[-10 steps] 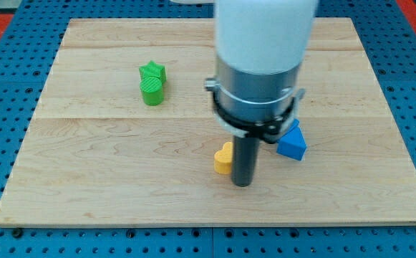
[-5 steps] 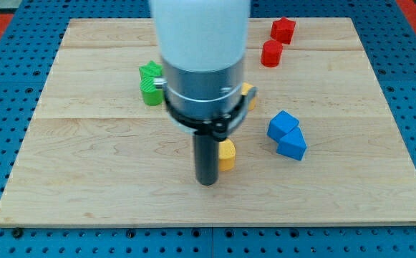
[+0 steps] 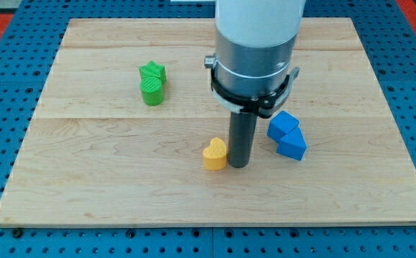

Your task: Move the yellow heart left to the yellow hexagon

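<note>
Yellow heart sitting on the wooden board, a little below the middle and slightly toward the view's left of centre. Just beside it on the view's right, my tip, down at the board surface and touching or almost touching the heart; exact contact hard to judge. No jaws or fingers on this rod, so nothing spread apart, pressed together or clamped. Further to the view's right, two blue blocks huddled against each other, one more cube-like, one wedge-like, near the rod but apart from it. Up toward the view's top left, a green star touching a green round block just below it, both well apart from the heart. Yellow hexagon not visible, possibly hidden behind the arm's body. Blue pegboard around the board.
</note>
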Robot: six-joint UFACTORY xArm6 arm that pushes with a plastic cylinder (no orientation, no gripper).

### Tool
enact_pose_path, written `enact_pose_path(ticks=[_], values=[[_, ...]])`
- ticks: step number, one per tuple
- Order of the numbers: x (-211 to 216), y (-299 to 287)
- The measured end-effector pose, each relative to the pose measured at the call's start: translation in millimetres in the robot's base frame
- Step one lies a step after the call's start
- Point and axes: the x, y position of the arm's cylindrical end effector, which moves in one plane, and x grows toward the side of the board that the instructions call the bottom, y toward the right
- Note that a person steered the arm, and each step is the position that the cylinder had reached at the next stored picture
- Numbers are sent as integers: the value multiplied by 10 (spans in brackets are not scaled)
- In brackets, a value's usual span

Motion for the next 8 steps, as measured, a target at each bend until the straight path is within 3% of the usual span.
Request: enact_pose_path(ticks=[1, 3, 4, 6, 7, 8], values=[[-63, -509], [157, -840], [-187, -996], [-364, -1418], [-468, -415], [-720, 28]])
